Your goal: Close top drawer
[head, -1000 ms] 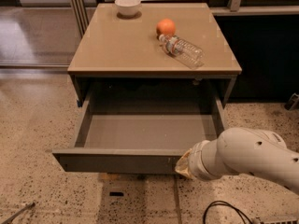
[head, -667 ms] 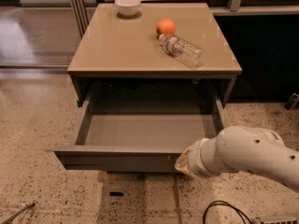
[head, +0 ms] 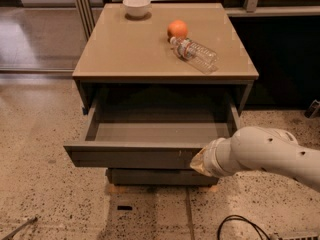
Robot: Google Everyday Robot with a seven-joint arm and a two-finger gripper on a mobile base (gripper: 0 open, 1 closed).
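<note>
1. Change since a second ago: the wide, shallow dark grey top drawer (head: 135, 156) has slid part-way back into the square tan-topped cabinet (head: 125, 54). Less of its smooth grey floor shows, and its flat front sits closer to the cabinet body.
2. The top drawer is still open. Its front stands clear of the cabinet's face, above the narrower grey lower drawer front (head: 155, 176).
3. The thick white robot arm (head: 270, 154) has moved forward with the drawer and reaches in from the right edge.
4. The gripper (head: 199, 162) shows as a pale tip at the arm's end, against the drawer front right of centre near its lower edge. Whether it is spread or closed cannot be told.
5. Nothing on the cabinet top has moved. A small white bowl (head: 136, 6) sits at the back. A round orange fruit (head: 177, 29) sits nearer the middle, and a clear plastic bottle (head: 196, 55) lies on its side just beside it.
</note>
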